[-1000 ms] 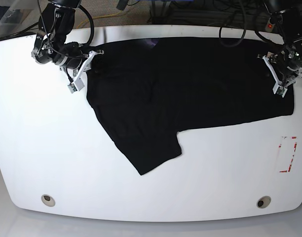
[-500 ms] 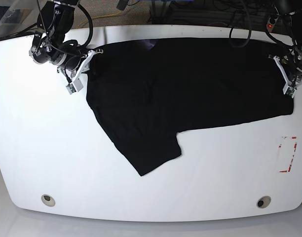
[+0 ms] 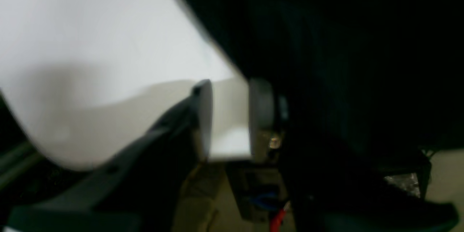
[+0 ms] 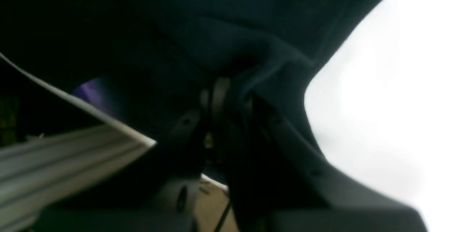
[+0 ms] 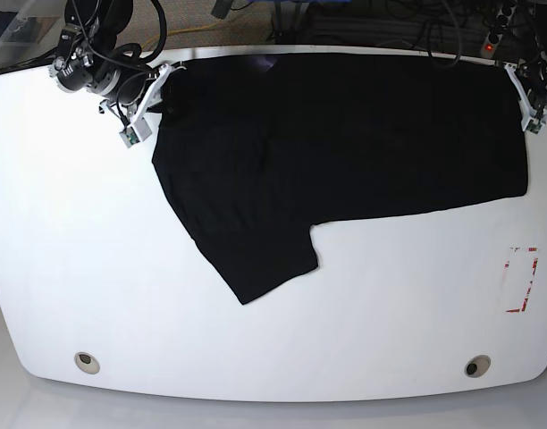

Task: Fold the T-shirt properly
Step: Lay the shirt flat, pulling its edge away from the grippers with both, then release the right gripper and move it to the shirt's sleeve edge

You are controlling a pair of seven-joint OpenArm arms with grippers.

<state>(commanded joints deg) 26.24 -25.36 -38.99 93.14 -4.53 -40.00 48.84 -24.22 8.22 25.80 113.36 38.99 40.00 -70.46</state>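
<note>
From the left wrist camera, the left gripper (image 3: 226, 119) has its two pale fingers parted, with bare white table (image 3: 90, 43) showing in the gap. The black T-shirt (image 3: 344, 61) fills the right side, its edge running just beside the right-hand finger. Nothing sits between the fingers, so I'd say this hand grips nothing.

From the right wrist camera, the right gripper (image 4: 226, 105) is drawn together on a bunched ridge of the T-shirt (image 4: 224, 18); cloth puckers into the narrow slot between the fingers. A small purple patch (image 4: 90, 88) shows at the left, near the table's edge.

From the base camera, the T-shirt (image 5: 345, 152) lies spread across the far half of the table (image 5: 273, 340), one sleeve pointing toward the near side. The right gripper (image 5: 153, 94) pinches the cloth at the far corner on this view's left. The left gripper (image 5: 528, 107) sits at the shirt's edge on this view's right. A red-marked rectangle (image 5: 521, 279) lies apart on the table.

To my eye the cloth is being squared up before the first fold. Next, both hands need to leave the far edge where it lies and move toward the near side without the cloth.
</note>
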